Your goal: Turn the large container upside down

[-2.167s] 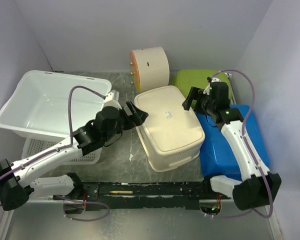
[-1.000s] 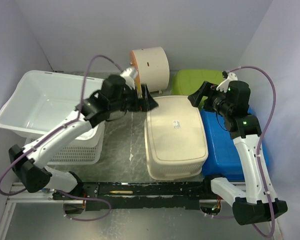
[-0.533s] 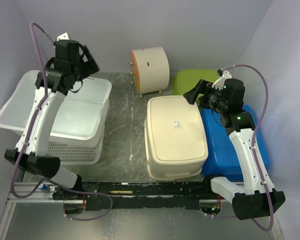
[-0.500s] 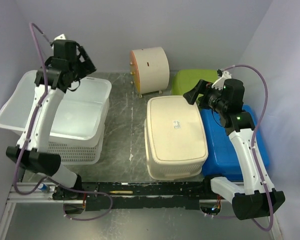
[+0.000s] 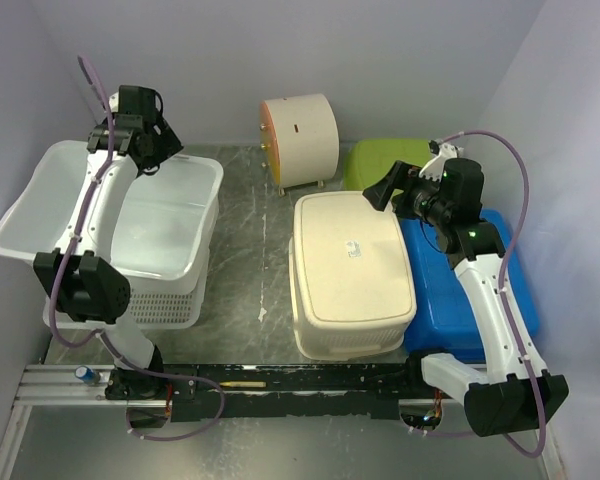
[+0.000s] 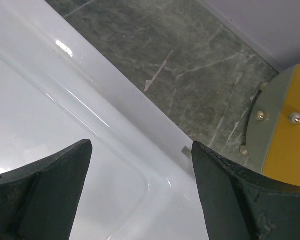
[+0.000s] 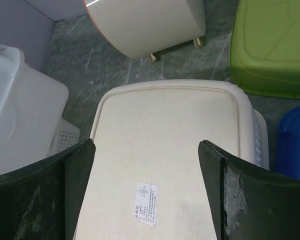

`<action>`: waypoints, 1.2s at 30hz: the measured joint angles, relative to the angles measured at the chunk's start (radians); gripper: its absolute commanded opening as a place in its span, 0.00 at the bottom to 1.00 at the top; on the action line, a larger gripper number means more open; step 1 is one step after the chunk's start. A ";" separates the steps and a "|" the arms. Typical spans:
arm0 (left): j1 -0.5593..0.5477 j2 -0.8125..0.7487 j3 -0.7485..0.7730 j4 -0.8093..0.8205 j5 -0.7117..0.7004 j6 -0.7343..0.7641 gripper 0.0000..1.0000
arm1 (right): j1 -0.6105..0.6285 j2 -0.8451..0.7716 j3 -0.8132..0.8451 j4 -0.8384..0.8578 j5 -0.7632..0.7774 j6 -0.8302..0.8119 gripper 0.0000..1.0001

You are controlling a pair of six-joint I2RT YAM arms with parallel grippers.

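- A white tub [image 5: 40, 215] sits at the left of the grey marbled desk [image 5: 255, 280], resting on a white perforated basket [image 5: 155, 308].
- The left gripper [image 5: 158, 155] hangs over the tub's far right corner. In the left wrist view the gripper [image 6: 141, 146] has its jaws spread wide with nothing between them, only the tub's rim [image 6: 115, 95] and bare desk below.
- A cream drum [image 5: 302, 135] with an orange face lies on its side at the back.
- The large container [image 5: 350, 260], cream, rests bottom-up on the desk, its label facing up, between the tub and a blue bin [image 5: 480, 300] that it touches.
- The right gripper [image 5: 385, 188] hovers above the container's far end. In the right wrist view the gripper [image 7: 145, 145] is wide open and empty.
- A green lid [image 5: 395, 160] lies at the back right.
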 measured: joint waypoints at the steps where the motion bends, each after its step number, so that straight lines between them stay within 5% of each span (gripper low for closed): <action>1: 0.002 0.006 -0.007 0.006 -0.005 -0.006 0.91 | 0.000 0.002 -0.002 0.002 -0.002 0.000 0.86; 10: 0.010 0.068 -0.013 0.042 -0.043 -0.058 0.81 | 0.000 0.008 -0.026 0.010 -0.027 0.000 0.86; 15: 0.016 0.070 -0.063 0.076 -0.045 -0.070 0.92 | 0.000 0.007 -0.032 0.010 -0.028 0.000 0.86; 20: 0.017 0.036 -0.142 0.077 -0.029 -0.066 0.93 | 0.000 0.005 -0.042 0.010 -0.034 0.000 0.86; 36: -0.019 -0.510 -0.704 0.096 0.144 -0.090 0.92 | 0.000 0.003 -0.091 0.040 -0.045 0.011 0.86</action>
